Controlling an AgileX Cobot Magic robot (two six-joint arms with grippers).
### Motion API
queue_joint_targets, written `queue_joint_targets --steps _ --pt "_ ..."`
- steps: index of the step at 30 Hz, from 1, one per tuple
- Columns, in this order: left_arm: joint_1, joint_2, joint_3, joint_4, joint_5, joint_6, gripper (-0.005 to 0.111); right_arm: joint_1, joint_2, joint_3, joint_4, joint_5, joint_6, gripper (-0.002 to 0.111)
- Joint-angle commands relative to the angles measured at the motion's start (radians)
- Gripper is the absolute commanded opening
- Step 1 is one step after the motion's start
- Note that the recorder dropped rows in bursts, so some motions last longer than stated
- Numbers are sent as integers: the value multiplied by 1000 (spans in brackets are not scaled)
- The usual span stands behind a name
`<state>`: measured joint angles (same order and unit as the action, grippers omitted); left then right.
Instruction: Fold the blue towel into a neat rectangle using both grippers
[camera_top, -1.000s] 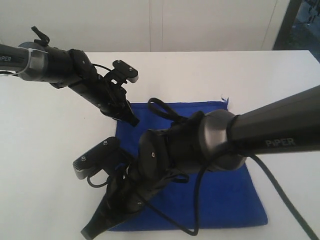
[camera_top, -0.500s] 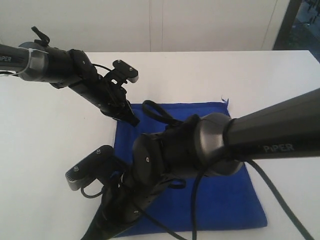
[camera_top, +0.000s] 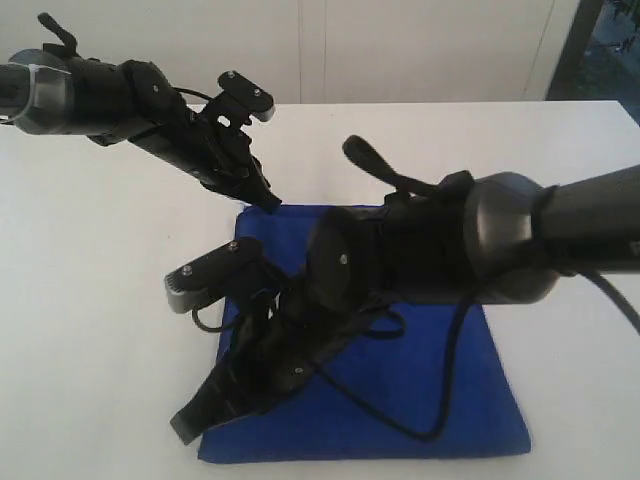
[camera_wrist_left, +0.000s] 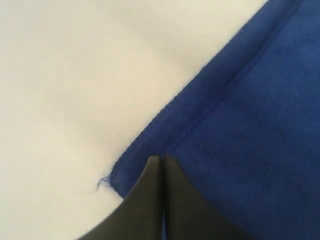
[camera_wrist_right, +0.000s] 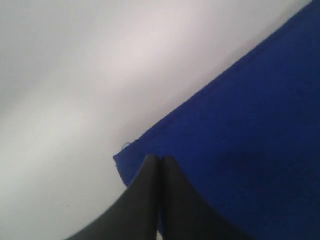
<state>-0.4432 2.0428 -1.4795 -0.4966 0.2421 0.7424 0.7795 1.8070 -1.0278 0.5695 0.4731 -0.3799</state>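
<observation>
Your left arm (camera_top: 130, 100) comes in from the far left and slopes down, so that the left gripper (camera_top: 268, 203) ends at the far left corner of the towel (camera_top: 455, 385). Your right arm (camera_top: 560, 235) reaches in from the right and lies across most of the towel, wrist bent downward. The right gripper (camera_top: 186, 428) sits at the near left corner.

In the left wrist view, the left gripper's fingers (camera_wrist_left: 145, 200) are pressed together tip to tip, just inside the corner and beside the stitched hem (camera_wrist_left: 225, 86). In the right wrist view, the right gripper's fingers (camera_wrist_right: 142, 200) are pressed together the same way, just inside their corner. You cannot tell from either view whether cloth is pinched between them.

The towel lies flat and spread on the white table (camera_top: 90, 300), and its left edge runs between the two grippers. You have bare table to the left of that edge, beyond the far edge and to the right. The right arm covers the middle of the cloth.
</observation>
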Motion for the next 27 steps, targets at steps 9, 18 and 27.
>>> queue_joint_targets --steps 9,18,27 --pt "176 -155 1 90 465 -391 0 -290 -189 52 -152 106 119 0" --pt "130 -349 250 158 509 -455 0 -352 -310 222 -231 162 123 0" --pt "-42 -614 532 158 483 -285 0 -352 -443 288 -467 444 123 0"
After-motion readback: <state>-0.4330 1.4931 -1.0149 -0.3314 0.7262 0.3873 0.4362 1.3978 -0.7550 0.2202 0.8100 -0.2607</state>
